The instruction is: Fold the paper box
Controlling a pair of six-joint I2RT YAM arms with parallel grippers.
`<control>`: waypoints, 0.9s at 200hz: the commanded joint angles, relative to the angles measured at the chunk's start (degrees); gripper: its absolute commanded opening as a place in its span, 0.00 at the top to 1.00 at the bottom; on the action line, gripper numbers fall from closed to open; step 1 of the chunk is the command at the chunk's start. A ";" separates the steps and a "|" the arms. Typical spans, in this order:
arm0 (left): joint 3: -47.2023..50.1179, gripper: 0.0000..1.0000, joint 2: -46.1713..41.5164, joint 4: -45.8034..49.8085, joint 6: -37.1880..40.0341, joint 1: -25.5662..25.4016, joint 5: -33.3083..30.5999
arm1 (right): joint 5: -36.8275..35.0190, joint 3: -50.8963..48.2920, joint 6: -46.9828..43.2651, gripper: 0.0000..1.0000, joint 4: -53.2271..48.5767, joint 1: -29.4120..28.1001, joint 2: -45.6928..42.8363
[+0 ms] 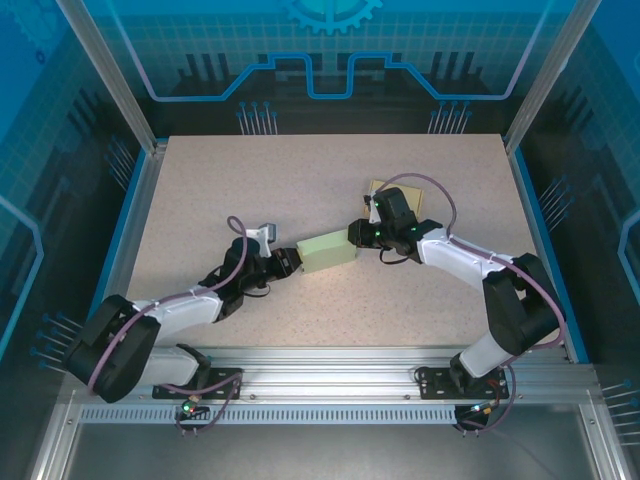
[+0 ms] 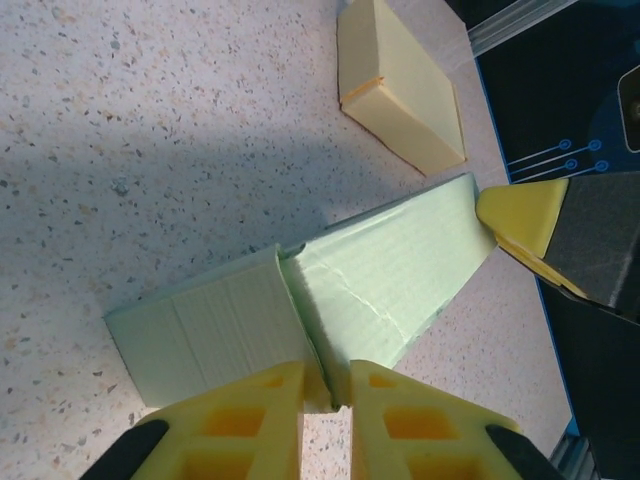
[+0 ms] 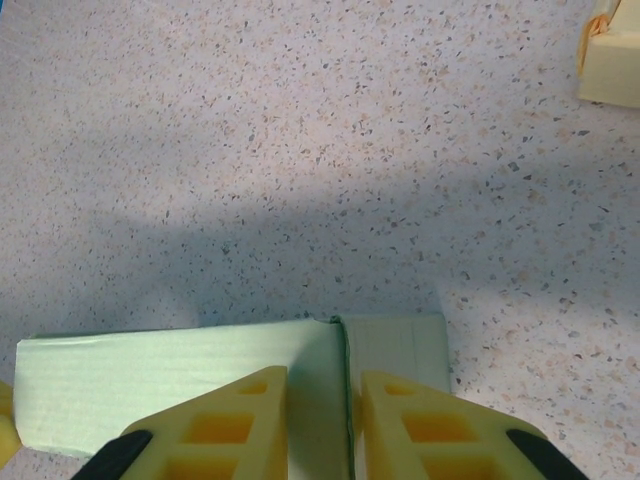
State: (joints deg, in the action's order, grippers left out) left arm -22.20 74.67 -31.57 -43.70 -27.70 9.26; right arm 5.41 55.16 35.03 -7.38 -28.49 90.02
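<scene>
Top view, left to right: the left arm reaches in from the lower left over the table point(image 1: 250, 190). The left gripper point(image 1: 287, 262) sits at the left end of the green paper box point(image 1: 327, 250). The box is held up off the table near frame centre, long side running left to right and slightly tilted. The right gripper point(image 1: 357, 236) is at its right end. Just upper right of that, partly behind the right arm, lies a closed yellow box point(image 2: 400, 85), apart from the green one.

Left wrist view: the yellow fingers point(image 2: 265, 420) are nearly together at the bottom centre, pinching the near edge of the paper box point(image 2: 380, 280) right at a fold seam. A ribbed flap lies left of the seam and a creased panel right of it. The right gripper's fingertip point(image 2: 520, 215) touches the far corner at the right. The yellow box sits at the top, its lid closed.

Right wrist view: the fingers point(image 3: 235, 425) at the bottom are pressed close, nipping the box edge point(image 3: 200, 375) at a seam. The long panel is on the left and the short flap on the right. A corner of the yellow box point(image 3: 610, 65) shows at the upper right.

Both boxes are closed up, so the contents cannot be told.
</scene>
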 commanded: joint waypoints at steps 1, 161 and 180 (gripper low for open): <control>4.04 0.86 2.14 4.94 -1.60 0.56 -0.50 | -2.68 -3.39 0.13 0.77 -8.71 -0.43 3.29; -4.58 0.58 -22.14 28.96 16.93 0.81 -10.82 | -3.51 -3.57 1.00 0.79 -8.25 -1.28 2.53; -5.65 0.44 -23.63 25.45 26.15 0.82 -9.20 | -3.65 -3.22 1.01 0.79 -8.27 -1.56 2.69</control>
State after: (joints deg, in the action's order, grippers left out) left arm -25.10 53.28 -6.24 -30.89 -27.31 -0.23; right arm 4.51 54.41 35.90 -5.74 -28.93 89.93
